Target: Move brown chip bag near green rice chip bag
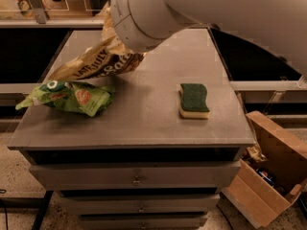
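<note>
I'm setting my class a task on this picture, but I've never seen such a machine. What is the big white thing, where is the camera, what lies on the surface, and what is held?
The big white shape is a robot's arm. One camera looks down at a grey drawer cabinet from its front. The end effector, the arm's grasping part, is at the arm's tip, mostly hidden behind it. It holds the brown chip bag by its upper end, tilted in the air. The bag's low end hangs just over the green rice chip bag, which lies at the left of the picture. A green-topped sponge lies apart at the right.
</note>
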Motion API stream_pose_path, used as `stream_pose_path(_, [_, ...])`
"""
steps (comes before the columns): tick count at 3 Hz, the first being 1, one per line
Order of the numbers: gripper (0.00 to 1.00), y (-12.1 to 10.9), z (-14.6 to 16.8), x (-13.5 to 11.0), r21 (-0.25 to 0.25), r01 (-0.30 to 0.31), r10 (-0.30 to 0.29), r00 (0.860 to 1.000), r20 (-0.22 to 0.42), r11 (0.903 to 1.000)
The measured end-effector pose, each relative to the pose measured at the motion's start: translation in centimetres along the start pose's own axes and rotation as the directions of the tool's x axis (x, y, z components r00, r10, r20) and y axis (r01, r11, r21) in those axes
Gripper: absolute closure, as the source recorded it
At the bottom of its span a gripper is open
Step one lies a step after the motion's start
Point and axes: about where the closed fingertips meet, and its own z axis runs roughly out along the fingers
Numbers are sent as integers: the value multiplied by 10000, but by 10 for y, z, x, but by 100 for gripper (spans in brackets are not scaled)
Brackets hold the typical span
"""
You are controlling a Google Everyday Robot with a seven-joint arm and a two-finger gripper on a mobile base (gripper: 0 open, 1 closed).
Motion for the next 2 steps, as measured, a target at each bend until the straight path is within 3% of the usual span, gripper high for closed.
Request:
stream_pose_path(1, [13, -4, -5, -4, 88, 80, -80, 10000, -46, 9999])
stream_pose_path(2, [0, -9, -11, -8, 183, 170, -169, 9998, -90, 9997])
